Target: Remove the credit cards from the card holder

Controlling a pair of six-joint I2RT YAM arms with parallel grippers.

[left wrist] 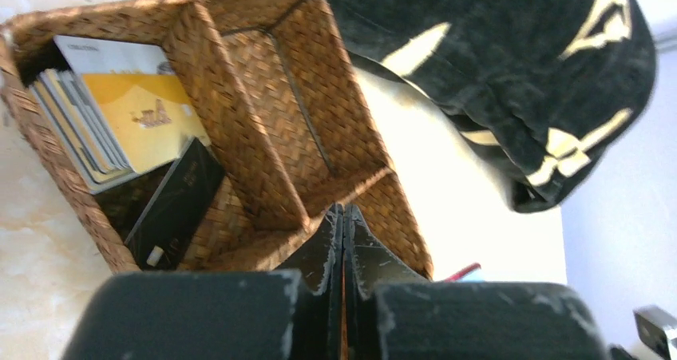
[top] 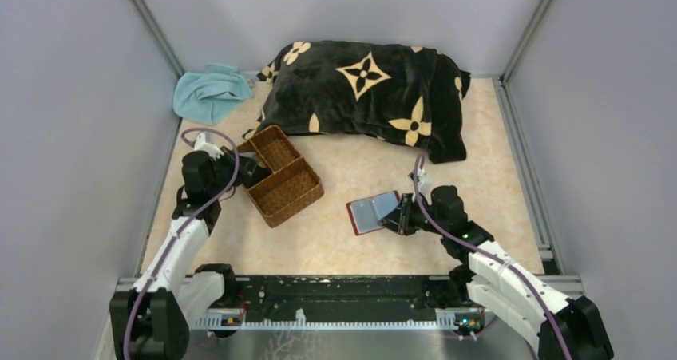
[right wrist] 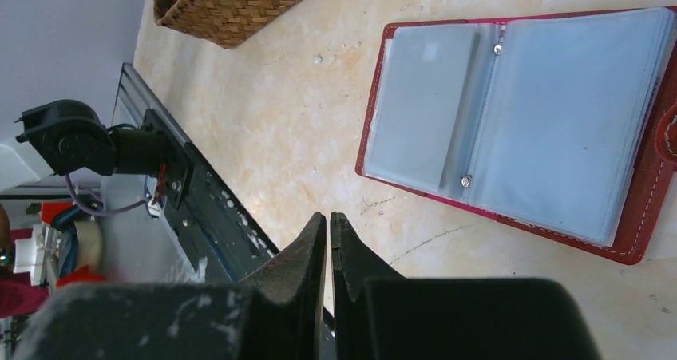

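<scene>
Broadly, the pale marbled worktop fills the top view, and a black pillow with cream flower motifs lies across its 12 o'clock side. A brown woven basket with dividers sits at about 9 o'clock from the worktop's middle, turned at an angle, and a crumpled light blue cloth rests in the 11 o'clock corner, just beside the pillow's end. The red card holder lies open and flat on the worktop at about 5 o'clock from the middle, well apart from the basket. In the right wrist view the card holder shows frosted grey-blue plastic sleeves fixed with two small rivets inside a stitched red cover. The cards are in the basket's end compartment: a stack leaning on edge, the front one white and yellow, with a dark card lying at 5 o'clock from the stack. The left tool hangs at the basket's 9 o'clock rim; in its own view the left tool has its fingers pressed together over the near wall, with nothing showing between them. The right tool sits at the card holder's 3 o'clock edge; up close the right tool has its fingers together over bare worktop, just beside the holder's corner.
</scene>
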